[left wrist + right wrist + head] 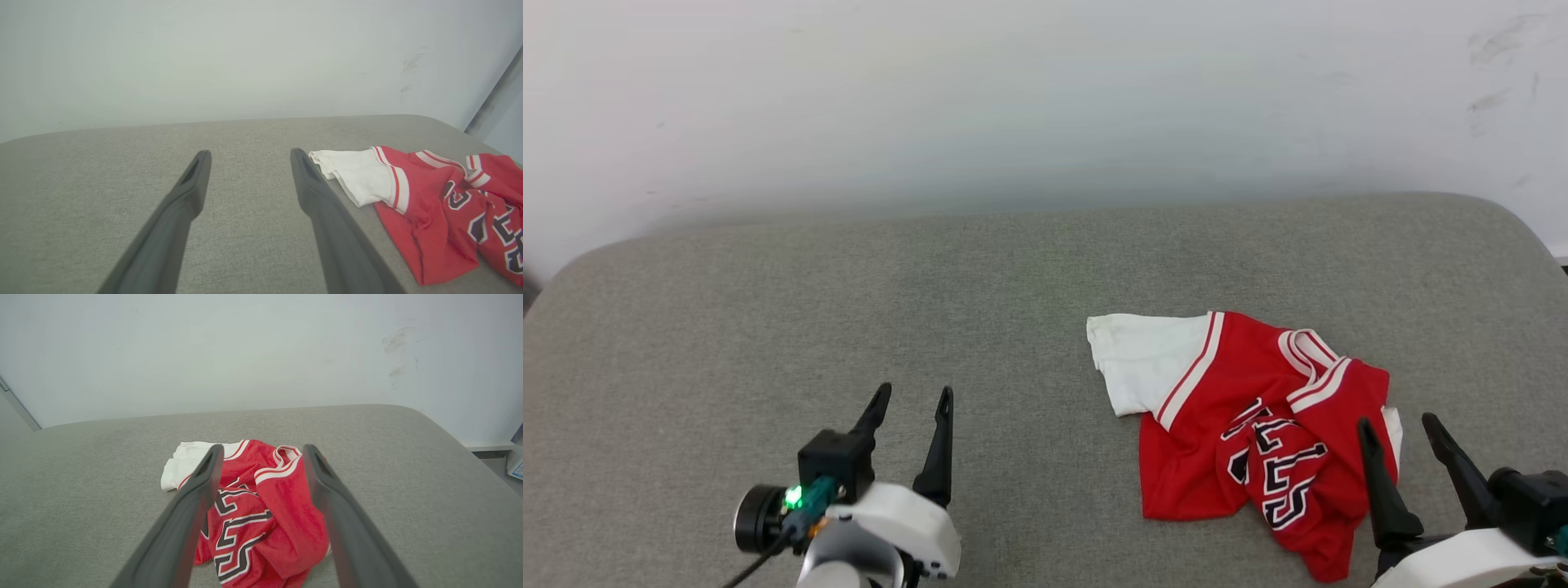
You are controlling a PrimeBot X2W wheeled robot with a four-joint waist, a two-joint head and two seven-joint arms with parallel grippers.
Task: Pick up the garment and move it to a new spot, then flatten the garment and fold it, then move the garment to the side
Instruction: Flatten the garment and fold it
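Garment (1241, 416): lies crumpled in a heap on the right half of the table (849, 286), nearer its front edge than the wall (1013, 98) behind it. Red body bunched and folded over itself. One white sleeve (1143, 359) spread flat toward the table's middle. Striped collar (1315, 359) faces up on the side toward the table's back. Black lettering (1278, 469) creased, partly legible.

Right gripper (1396, 423): at the table's right front, fingers apart, nothing clamped. In the head view one finger overlaps the garment's right edge; contact cannot be told. In the right wrist view the fingers frame the heap.

Left gripper (913, 394): above the table's left front, fingers apart and empty, well apart from the garment.
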